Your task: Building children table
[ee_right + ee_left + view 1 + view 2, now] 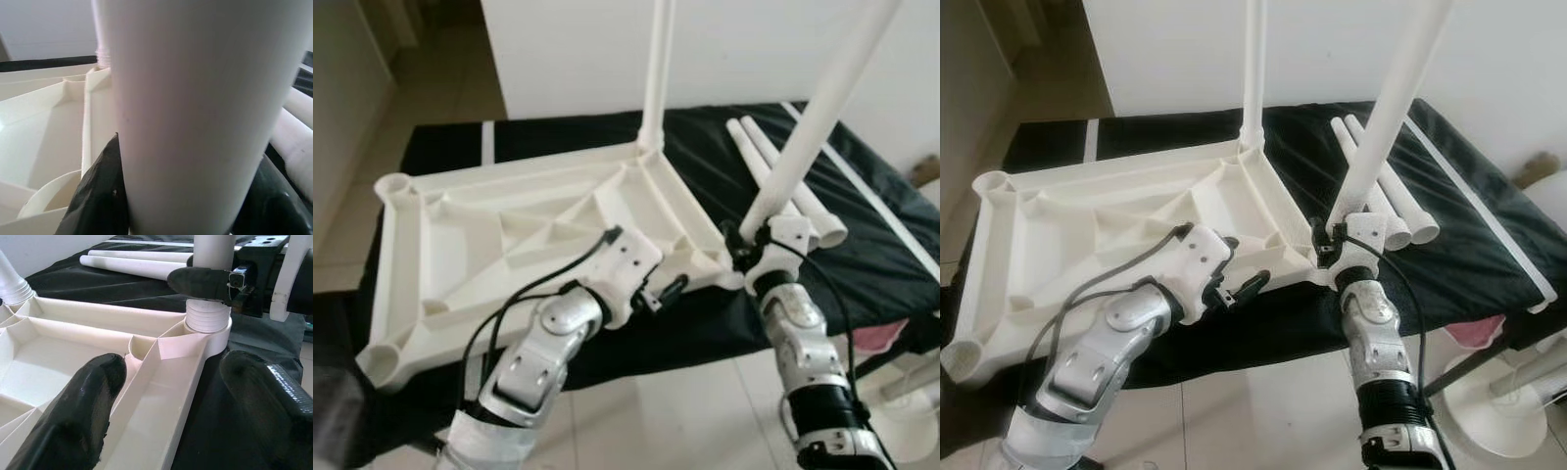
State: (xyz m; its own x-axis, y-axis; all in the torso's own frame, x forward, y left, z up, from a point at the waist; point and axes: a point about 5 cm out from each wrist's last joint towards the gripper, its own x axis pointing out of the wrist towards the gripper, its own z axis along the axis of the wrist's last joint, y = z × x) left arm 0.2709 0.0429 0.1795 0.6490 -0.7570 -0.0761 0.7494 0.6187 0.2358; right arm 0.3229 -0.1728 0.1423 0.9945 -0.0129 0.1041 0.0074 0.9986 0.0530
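The white plastic tabletop (509, 225) lies upside down on a black-covered surface. One white leg (658, 69) stands upright in its far right corner socket. My right gripper (751, 247) is shut on a second leg (822, 108), which leans slightly with its threaded end (208, 318) seated in the near right corner socket. In the right wrist view that leg (190, 112) sits between my black fingers (95, 196). My left gripper (668, 292) is open, its fingers (83, 401) straddling the tabletop's near rim just beside that corner.
Two loose white legs (783, 181) lie on the black cover to the right of the tabletop. A white strip (876, 201) runs along the cover's right side. A pink object (879, 338) and a white round base (1494, 406) sit on the tiled floor at lower right.
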